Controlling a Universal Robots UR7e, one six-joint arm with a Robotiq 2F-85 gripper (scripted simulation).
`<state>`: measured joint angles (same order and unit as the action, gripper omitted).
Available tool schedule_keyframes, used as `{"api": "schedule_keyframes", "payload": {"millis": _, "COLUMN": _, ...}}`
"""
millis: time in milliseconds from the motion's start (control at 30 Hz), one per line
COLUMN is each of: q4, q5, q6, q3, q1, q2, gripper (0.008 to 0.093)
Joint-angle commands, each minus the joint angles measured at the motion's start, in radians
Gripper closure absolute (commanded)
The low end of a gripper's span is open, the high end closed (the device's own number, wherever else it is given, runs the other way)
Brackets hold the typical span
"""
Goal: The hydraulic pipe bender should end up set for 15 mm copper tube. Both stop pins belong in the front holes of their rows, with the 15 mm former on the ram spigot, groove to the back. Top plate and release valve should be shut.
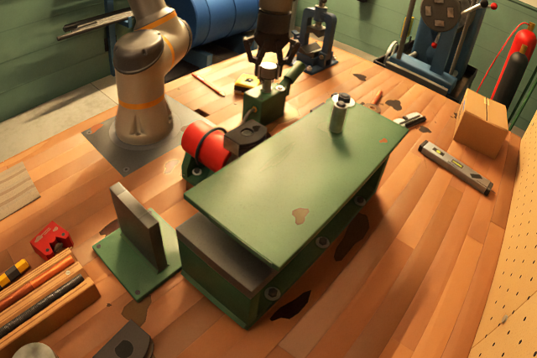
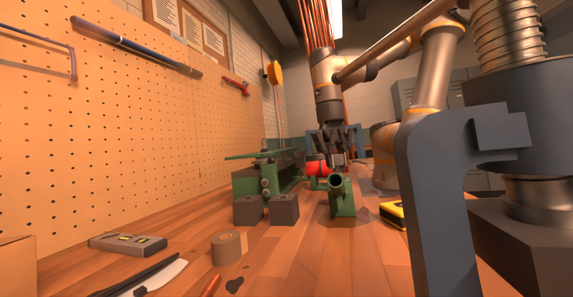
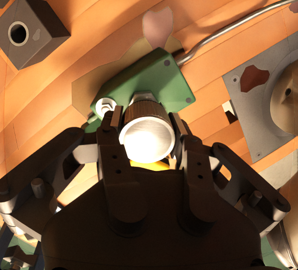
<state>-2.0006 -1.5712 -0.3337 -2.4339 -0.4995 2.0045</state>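
Note:
My gripper (image 3: 147, 119) points straight down over the green pump block (image 1: 265, 103) behind the bender, and its two fingers sit on either side of the knurled release valve knob (image 3: 147, 136), clamped on it. The bender's green top plate (image 1: 295, 172) lies flat over the frame, with one stop pin (image 1: 338, 116) standing up through it near its far end. A dark former block (image 1: 246, 135) sits by the red ram cylinder (image 1: 204, 144). Two more grey former blocks (image 2: 266, 209) stand on the bench beside the bender. The other stop pin is hidden.
Behind the work stand a blue drum (image 1: 217, 9) and a small blue press (image 1: 319, 38) against the green wall. A grey plate on a green base (image 1: 139, 233) stands left of the bender. A yellow tape measure (image 1: 247, 81), a spirit level (image 1: 455, 168) and a cardboard box (image 1: 480, 122) lie around.

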Motion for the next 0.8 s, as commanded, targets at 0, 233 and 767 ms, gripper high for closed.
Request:
{"api": "schedule_keyframes", "payload": {"millis": 0, "q4": -0.001, "q5": 0.000, "q6": 0.027, "q3": 0.000, "q1": 0.000, "q2": 0.000, "gripper": 0.0934}}
{"api": "schedule_keyframes", "payload": {"millis": 233, "q4": -0.001, "q5": 0.000, "q6": 0.247, "q3": 0.000, "q1": 0.000, "q2": 0.000, "gripper": 0.0934}}
{"api": "schedule_keyframes", "payload": {"millis": 767, "q4": -0.001, "q5": 0.000, "q6": 0.776, "q3": 0.000, "q1": 0.000, "q2": 0.000, "gripper": 0.0934}}
